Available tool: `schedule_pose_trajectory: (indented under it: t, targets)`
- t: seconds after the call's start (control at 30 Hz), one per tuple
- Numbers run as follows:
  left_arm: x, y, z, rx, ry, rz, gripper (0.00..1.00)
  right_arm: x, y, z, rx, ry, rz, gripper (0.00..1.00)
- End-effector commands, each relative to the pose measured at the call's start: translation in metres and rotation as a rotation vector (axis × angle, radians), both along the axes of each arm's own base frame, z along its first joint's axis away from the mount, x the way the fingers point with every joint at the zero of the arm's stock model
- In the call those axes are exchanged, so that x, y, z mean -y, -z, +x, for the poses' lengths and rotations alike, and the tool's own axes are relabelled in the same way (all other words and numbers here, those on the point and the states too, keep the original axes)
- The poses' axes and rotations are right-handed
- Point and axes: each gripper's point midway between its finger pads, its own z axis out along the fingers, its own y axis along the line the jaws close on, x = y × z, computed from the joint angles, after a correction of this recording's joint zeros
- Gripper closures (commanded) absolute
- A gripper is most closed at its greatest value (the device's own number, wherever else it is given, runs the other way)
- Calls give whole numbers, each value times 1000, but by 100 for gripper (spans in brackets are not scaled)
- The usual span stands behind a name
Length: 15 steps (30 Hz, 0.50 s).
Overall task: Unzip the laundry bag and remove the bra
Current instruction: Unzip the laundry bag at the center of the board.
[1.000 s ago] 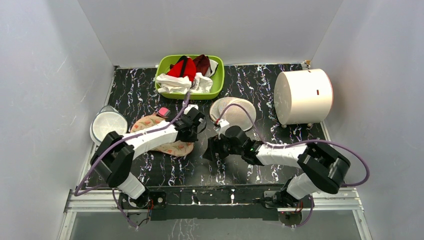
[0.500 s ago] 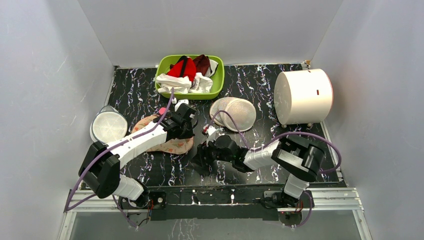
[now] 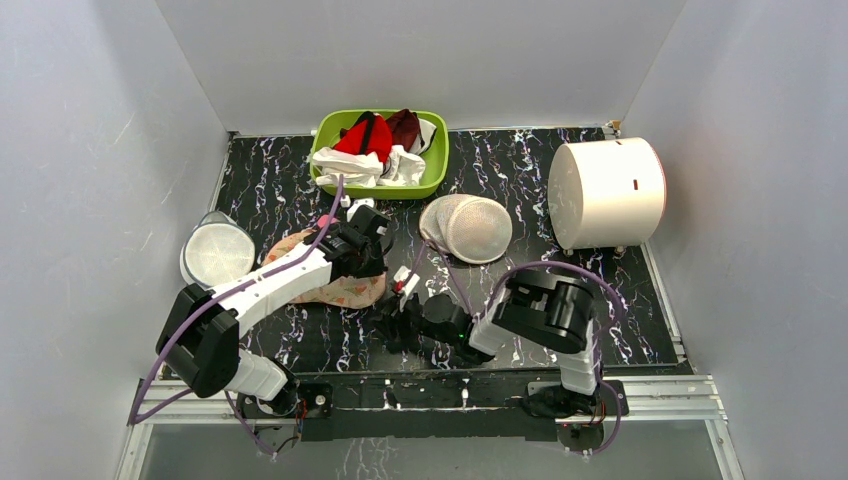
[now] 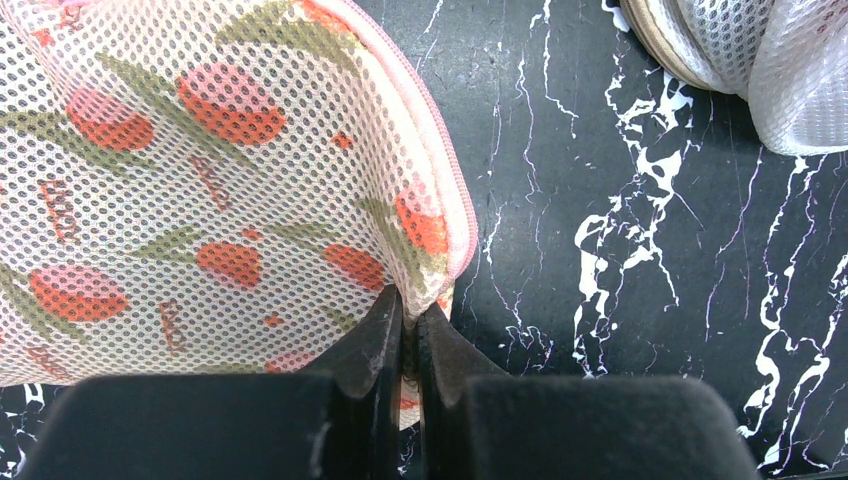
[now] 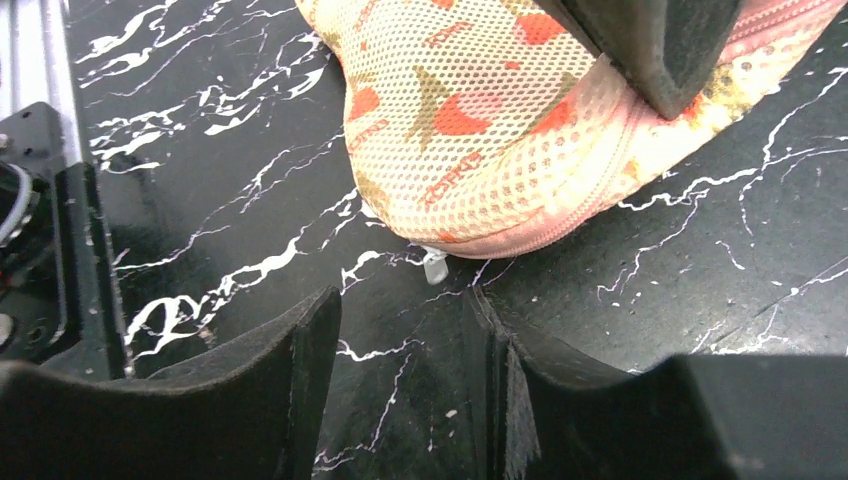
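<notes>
The laundry bag lies flat left of centre, peach mesh with red and green flowers and a pink zipper edge. My left gripper is shut on the fabric at its right end; in the left wrist view the jaws pinch the bag just under the zipper edging. My right gripper sits low near the bag's near right edge. In the right wrist view it is open, and a small pale zipper pull lies just ahead of it under the bag. The bra lies in plain view.
A green basket with red and white clothes stands at the back. The bra's round white mesh cups lie right of the bag. A white cylinder stands at the far right, and a round pale container at the left edge.
My right gripper has moved left and nearer to the table's front edge, toward the bag's near side, and its jaws have narrowed. The left gripper drew back slightly and stays shut on the bag.
</notes>
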Motion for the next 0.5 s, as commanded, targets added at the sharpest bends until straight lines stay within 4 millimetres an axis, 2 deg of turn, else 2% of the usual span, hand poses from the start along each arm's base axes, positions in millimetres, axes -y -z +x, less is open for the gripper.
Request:
schedule_pose_trajectory:
  t: [0.0,0.13,0.47]
  targets:
    - [-3,-12,0,16,-15,-29,100,-4,-37,17,194,90,137,56]
    - [-3,-22,0,36,-16,-50,100,-1,-37,24,203,147,151,60]
    - [-4,-21,-2,31,-20,-58,100,-8,-30,30,217,152,126,62]
